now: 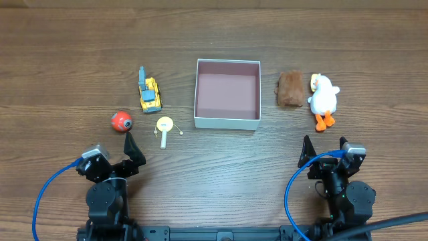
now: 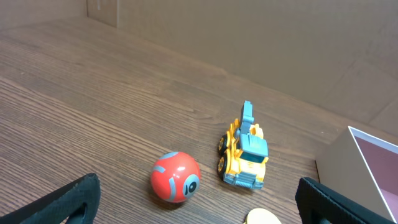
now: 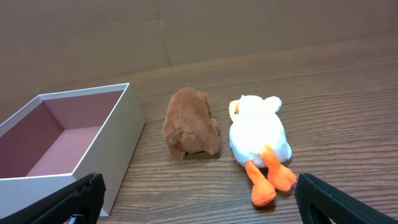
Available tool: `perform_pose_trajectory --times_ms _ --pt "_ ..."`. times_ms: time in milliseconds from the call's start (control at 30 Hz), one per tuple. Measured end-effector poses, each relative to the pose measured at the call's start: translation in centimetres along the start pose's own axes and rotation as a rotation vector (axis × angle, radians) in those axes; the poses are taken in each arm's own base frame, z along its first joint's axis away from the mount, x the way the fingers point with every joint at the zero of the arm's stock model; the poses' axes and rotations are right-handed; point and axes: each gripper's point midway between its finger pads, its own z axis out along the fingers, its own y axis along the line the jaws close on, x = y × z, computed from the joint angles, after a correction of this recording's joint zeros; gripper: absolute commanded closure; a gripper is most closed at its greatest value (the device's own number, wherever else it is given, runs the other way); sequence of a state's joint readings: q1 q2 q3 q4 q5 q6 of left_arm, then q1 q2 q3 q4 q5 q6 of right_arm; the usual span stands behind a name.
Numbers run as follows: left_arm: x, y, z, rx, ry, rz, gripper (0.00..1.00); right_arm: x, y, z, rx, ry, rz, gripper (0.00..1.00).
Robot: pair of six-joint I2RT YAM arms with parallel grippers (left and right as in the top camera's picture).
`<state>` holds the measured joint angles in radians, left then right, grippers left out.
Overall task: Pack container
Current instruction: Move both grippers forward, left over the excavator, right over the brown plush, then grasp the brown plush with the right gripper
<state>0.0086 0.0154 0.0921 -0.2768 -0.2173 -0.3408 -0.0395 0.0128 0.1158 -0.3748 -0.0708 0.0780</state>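
The container (image 1: 227, 121), a square white-walled box with a pink-mauve inside, stands empty at the table's middle; it also shows in the right wrist view (image 3: 112, 134) and at the edge of the left wrist view (image 2: 348, 158). Left of it lie a yellow toy digger (image 1: 149, 92) (image 2: 244, 149), a red ball (image 1: 121, 121) (image 2: 175, 177) and a small yellow disc toy (image 1: 164, 126) (image 2: 262, 217). Right of it lie a brown plush (image 1: 289, 88) (image 3: 189, 122) and a white duck plush (image 1: 324, 97) (image 3: 260, 138). My left gripper (image 1: 127, 155) (image 2: 199, 208) and right gripper (image 1: 326, 155) (image 3: 199, 202) are open and empty, near the front edge.
The table is dark wood. A cardboard wall (image 2: 261, 37) stands behind the table. Blue cables (image 1: 47, 194) run from both arm bases at the front.
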Motion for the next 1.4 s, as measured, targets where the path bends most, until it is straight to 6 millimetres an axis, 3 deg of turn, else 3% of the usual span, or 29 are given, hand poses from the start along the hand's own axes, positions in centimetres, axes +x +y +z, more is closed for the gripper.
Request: perform_pose_trajectory --times_ms 200,333,467,667,700,767,867,1000,1067,1233,1300,1400 --pt "-0.5 -0.6 0.0 0.028 -0.02 -0.006 0.0 -0.7 0.6 0.0 -0.035 -0.024 0.085 0.0" --pt "-0.6 -0.9 -0.1 0.049 -0.015 -0.006 0.0 0.5 1.3 -0.1 -0.072 0.038 0.182 0.0" --pt "-2.0 -1.5 -0.7 0.045 0.022 0.001 0.0 1.6 1.8 -0.7 -0.072 0.171 0.236 0.0" --pt "-4.4 -3.2 0.6 0.018 0.2 0.033 0.0 -1.7 2.5 -0.4 -0.039 0.344 0.279 0.0" --pt "-5.5 -4.4 2.0 0.018 0.264 0.045 0.0 -3.1 2.7 0.3 -0.024 0.408 0.289 0.0" --pt "-6.0 -5.2 3.4 0.013 0.342 0.07 0.0 -3.5 2.7 0.8 0.007 0.542 0.293 0.0" --pt "-7.5 -6.9 6.0 0.033 0.384 0.104 0.0 -5.5 2.8 3.7 0.036 0.689 0.286 0.0" --pt "-7.1 -9.5 10.8 0.088 0.504 0.113 0.0 -6.4 2.6 7.0 0.07 0.845 0.293 0.0" --pt "-5.7 -10.2 12.6 0.109 0.567 0.117 0.0 -7.0 2.5 9.5 0.078 0.889 0.293 0.0" --pt "-2.7 -9.8 14.1 0.105 0.659 0.147 0.0 -8.7 3.9 14.1 -0.039 0.818 0.286 0.0" --pt "-1.8 -9.4 14.4 0.09 0.686 0.155 0.0 -9.3 4.9 15.1 -0.112 0.784 0.264 0.0" --pt "-1.2 -9.1 14.6 0.078 0.702 0.158 0.0 -8.9 4.8 15.7 -0.114 0.788 0.238 0.0"
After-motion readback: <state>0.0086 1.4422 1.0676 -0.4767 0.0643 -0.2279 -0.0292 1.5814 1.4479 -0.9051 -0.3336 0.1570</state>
